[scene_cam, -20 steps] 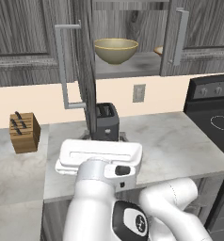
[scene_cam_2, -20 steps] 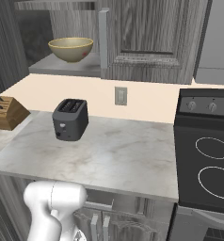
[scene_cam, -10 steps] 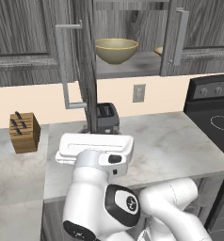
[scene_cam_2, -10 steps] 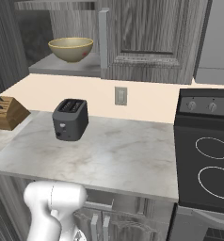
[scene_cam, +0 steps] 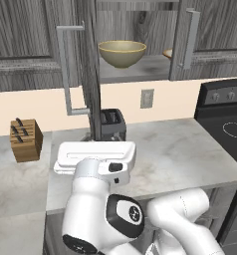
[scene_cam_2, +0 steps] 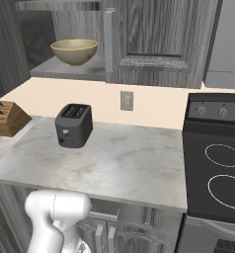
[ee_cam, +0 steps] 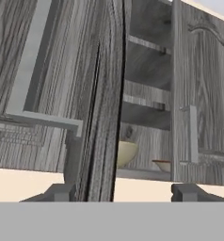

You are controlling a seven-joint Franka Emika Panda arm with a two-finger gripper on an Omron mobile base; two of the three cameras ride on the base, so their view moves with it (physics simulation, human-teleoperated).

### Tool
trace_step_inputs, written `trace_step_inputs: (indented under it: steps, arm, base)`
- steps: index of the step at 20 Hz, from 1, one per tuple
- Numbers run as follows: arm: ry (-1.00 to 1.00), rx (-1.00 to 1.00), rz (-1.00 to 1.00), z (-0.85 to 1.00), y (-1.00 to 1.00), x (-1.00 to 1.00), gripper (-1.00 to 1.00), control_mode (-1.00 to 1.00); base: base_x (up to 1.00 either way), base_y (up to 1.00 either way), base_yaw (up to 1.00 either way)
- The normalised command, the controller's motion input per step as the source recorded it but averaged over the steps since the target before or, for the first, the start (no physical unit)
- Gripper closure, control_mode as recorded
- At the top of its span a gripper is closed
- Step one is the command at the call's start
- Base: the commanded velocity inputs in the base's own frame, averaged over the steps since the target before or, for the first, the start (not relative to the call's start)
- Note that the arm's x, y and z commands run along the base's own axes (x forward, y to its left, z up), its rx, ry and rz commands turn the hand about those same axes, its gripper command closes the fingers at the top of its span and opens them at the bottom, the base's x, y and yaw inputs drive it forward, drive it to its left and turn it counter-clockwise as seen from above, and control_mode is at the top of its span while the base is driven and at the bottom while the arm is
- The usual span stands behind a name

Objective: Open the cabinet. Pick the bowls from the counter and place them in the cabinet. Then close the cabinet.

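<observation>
Currently I log: cabinet [scene_cam: 135, 74] open, olive bowl [scene_cam: 122, 53] and tan bowl [ee_cam: 163, 165] on its shelf; pincer [ee_cam: 123, 192] spread wide, holding nothing; desk [scene_cam_2: 114, 163] carries toaster [scene_cam_2: 74, 125].

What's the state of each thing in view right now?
cabinet left door: swung open, edge-on
cabinet right door: closed
olive-yellow bowl: upright on the cabinet shelf
tan-rimmed bowl: on the shelf, mostly hidden by the right door
gripper: open, empty

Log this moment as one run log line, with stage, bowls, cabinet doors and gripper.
stage: closing cabinet | bowls: olive-yellow bowl and tan-rimmed bowl on shelf | cabinet: left door wide open, right door shut | gripper: open, straddling left door edge
</observation>
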Motion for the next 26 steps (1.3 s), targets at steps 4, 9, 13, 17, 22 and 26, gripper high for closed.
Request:
trace_step_inputs:
  steps: [4, 9, 13, 17, 22, 26]
  arm:
    - [0.01, 0.00, 0.01, 0.00, 0.00, 0.52, -1.00, -1.00]
    - [0.02, 0.00, 0.02, 0.00, -0.03, 0.56, -1.00, -1.00]
    - [0.00, 0.00, 0.03, 0.00, -0.24, 0.48, -1.00, -1.00]
    - [0.00, 0.00, 0.02, 0.00, -0.33, 0.28, -1.00, -1.00]
    - [0.00, 0.03, 0.00, 0.00, -0.51, 0.03, -1.00, -1.00]
    - [0.00, 0.03, 0.00, 0.00, -0.55, 0.06, -1.00, -1.00]
  base:
    - [0.00, 0.00, 0.00]
    - [0.00, 0.00, 0.00]
    - [0.00, 0.00, 0.00]
    - [0.00, 0.00, 0.00]
    - [0.00, 0.00, 0.00]
    - [0.00, 0.00, 0.00]
